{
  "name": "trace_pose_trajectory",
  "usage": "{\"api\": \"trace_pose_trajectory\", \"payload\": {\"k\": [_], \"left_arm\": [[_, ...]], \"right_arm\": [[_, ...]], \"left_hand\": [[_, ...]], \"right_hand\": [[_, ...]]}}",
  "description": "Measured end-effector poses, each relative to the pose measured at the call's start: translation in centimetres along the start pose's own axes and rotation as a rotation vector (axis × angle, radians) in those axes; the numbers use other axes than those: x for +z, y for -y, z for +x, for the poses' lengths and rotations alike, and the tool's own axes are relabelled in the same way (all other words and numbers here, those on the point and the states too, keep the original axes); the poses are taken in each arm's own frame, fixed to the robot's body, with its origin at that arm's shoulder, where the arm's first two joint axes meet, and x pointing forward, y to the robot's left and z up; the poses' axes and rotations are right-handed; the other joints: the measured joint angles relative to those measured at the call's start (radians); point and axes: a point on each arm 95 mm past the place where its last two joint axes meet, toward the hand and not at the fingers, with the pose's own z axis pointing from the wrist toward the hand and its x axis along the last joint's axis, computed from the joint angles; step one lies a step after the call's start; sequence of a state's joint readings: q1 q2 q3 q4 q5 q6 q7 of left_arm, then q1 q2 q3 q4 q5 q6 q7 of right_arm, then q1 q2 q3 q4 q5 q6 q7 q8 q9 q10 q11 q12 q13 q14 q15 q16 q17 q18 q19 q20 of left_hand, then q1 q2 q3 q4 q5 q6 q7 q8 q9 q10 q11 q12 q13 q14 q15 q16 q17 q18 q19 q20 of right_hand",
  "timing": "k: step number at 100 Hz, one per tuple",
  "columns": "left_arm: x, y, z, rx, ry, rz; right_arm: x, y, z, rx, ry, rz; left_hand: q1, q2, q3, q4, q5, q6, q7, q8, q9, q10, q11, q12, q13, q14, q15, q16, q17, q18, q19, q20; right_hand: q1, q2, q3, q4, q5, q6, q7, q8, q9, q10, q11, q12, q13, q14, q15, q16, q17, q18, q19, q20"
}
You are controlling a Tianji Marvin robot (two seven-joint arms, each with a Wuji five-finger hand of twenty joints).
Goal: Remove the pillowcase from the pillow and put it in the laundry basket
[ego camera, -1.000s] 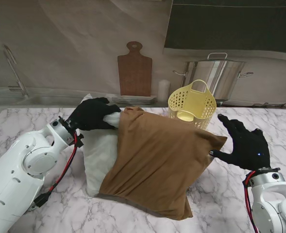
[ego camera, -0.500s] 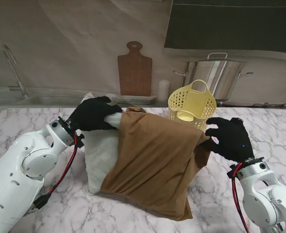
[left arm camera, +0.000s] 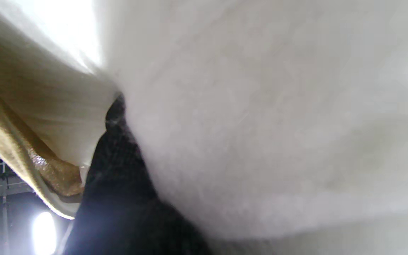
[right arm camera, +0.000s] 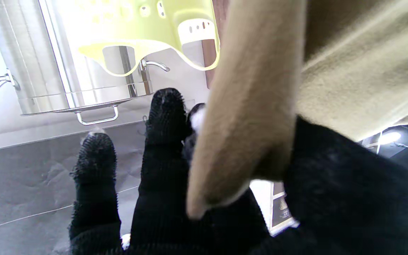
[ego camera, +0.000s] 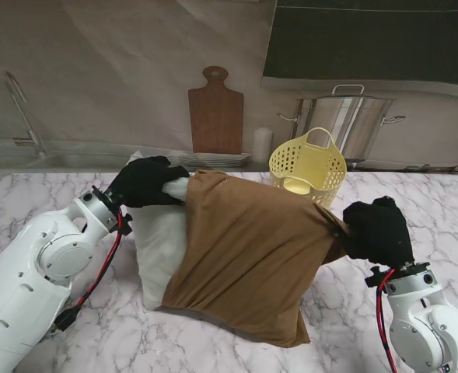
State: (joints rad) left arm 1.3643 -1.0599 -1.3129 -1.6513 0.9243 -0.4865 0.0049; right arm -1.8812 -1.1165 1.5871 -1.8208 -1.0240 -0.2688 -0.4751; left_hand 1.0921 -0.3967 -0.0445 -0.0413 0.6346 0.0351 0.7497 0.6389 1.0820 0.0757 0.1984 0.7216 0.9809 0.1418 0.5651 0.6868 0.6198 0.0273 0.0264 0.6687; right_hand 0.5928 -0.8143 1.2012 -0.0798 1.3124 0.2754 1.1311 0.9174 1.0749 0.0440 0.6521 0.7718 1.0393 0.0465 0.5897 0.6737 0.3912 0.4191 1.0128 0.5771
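Observation:
A brown pillowcase (ego camera: pixel 248 252) covers most of a white pillow (ego camera: pixel 157 245) lying across the marble table; the pillow's bare end sticks out toward the left. My left hand (ego camera: pixel 145 183) in a black glove is shut on that far left corner of the pillow (left arm camera: pixel 260 124). My right hand (ego camera: pixel 376 231) is shut on the pillowcase's right corner, and the tan cloth (right arm camera: pixel 250 117) is pinched between the thumb and fingers (right arm camera: pixel 161 141) in the right wrist view. The yellow laundry basket (ego camera: pixel 307 169) stands just beyond the pillowcase, just right of centre.
A large steel pot (ego camera: pixel 351 124) stands behind the basket, also seen as pot (right arm camera: pixel 30 60). A wooden cutting board (ego camera: pixel 215 113) leans on the back wall, with a stack of plates (ego camera: pixel 213 160) and a white cup (ego camera: pixel 262 144) beside it.
My right hand went from open and apart to the pillowcase's right corner and closed on it, pulling that corner taut. The left hand kept its hold on the pillow.

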Motion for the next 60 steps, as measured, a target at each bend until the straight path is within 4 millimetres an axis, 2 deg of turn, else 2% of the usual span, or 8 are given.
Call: {"api": "trace_pose_trajectory", "payload": {"k": [43, 51, 55, 60], "left_arm": [[-0.1, -1.1, -1.3, -0.012, 0.044, -0.035], [-0.1, -1.1, -1.3, -0.012, 0.043, -0.033], [-0.1, -1.0, -1.3, -0.012, 0.041, -0.030], [-0.1, -1.0, -1.2, -0.012, 0.037, -0.022]], "right_arm": [[-4.1, 1.3, -0.1, 0.037, 0.054, 0.001], [-4.6, 1.5, -0.1, 0.045, 0.064, 0.005], [-4.7, 1.5, -0.1, 0.043, 0.070, 0.011], [-4.8, 1.6, -0.1, 0.033, 0.084, 0.031]], "left_hand": [[0.000, 0.012, 0.000, 0.000, -0.011, -0.008, 0.000, 0.000, -0.010, -0.001, 0.000, 0.000, -0.001, -0.001, -0.006, 0.000, 0.000, 0.000, 0.000, 0.005], [0.000, 0.012, 0.000, 0.000, -0.011, -0.008, 0.000, 0.000, -0.010, -0.001, 0.000, 0.000, -0.001, -0.001, -0.006, 0.000, 0.000, 0.000, 0.000, 0.005], [0.000, 0.012, 0.000, 0.000, -0.011, -0.008, 0.000, 0.000, -0.010, -0.001, 0.000, 0.000, -0.001, -0.001, -0.006, 0.000, 0.000, 0.000, 0.000, 0.005], [0.000, 0.012, 0.000, 0.000, -0.011, -0.008, 0.000, 0.000, -0.010, -0.001, 0.000, 0.000, -0.001, -0.001, -0.006, 0.000, 0.000, 0.000, 0.000, 0.005]], "right_hand": [[0.000, 0.002, 0.000, -0.008, 0.004, 0.025, -0.004, -0.012, 0.000, 0.004, -0.018, -0.010, 0.000, 0.002, -0.031, 0.013, 0.015, -0.006, 0.008, -0.016], [-0.001, 0.067, -0.016, -0.008, 0.004, 0.012, -0.025, -0.020, 0.001, 0.004, -0.041, -0.022, 0.000, 0.002, -0.052, -0.004, -0.003, -0.007, 0.008, -0.024], [-0.021, 0.144, -0.066, -0.007, -0.025, -0.028, -0.042, -0.020, -0.008, 0.003, -0.046, -0.022, -0.012, 0.002, -0.053, -0.016, -0.025, -0.007, 0.009, -0.024], [-0.038, 0.251, -0.163, 0.013, -0.090, -0.079, -0.071, -0.023, -0.057, -0.005, -0.054, -0.037, -0.056, 0.001, -0.054, -0.027, -0.050, -0.007, 0.010, -0.024]]}}
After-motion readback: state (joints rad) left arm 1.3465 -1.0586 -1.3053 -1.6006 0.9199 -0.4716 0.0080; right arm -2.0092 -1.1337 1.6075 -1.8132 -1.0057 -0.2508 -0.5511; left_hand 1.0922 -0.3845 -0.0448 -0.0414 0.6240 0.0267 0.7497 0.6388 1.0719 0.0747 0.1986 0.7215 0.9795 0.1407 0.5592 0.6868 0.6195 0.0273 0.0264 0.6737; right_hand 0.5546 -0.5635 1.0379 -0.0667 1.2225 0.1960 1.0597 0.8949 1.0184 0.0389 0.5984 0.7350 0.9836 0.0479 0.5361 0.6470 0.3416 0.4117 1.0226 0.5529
